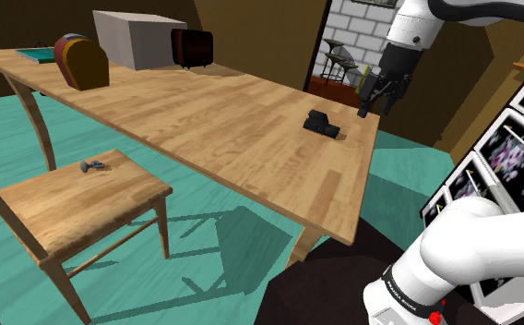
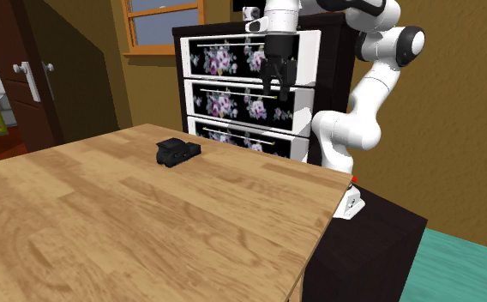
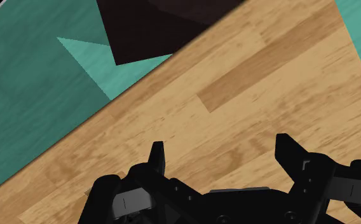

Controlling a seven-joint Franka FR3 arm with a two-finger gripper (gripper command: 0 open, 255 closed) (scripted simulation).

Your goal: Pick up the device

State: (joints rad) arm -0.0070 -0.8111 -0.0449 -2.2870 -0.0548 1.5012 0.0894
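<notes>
The device (image 1: 322,123) is a small black boxy object lying flat on the wooden table (image 1: 214,129), near the far right corner in the shoulder view. In the second exterior view the device (image 2: 177,152) sits near the table's far edge. My gripper (image 1: 375,92) hangs in the air above and beside it, toward the shoulder view's right, well clear of the tabletop. From the second exterior view the gripper (image 2: 276,86) is up and to the right of the device, fingers apart. In the wrist view the gripper (image 3: 222,156) stands open over bare wood, with nothing between its fingers.
At the table's far end stand a white box (image 1: 131,39), a dark red box (image 1: 192,48), a rounded brown object (image 1: 83,63) and a flat teal book (image 1: 37,55). A wooden chair (image 1: 76,198) carries a small grey item (image 1: 93,166). A floral dresser (image 2: 233,94) stands behind the arm.
</notes>
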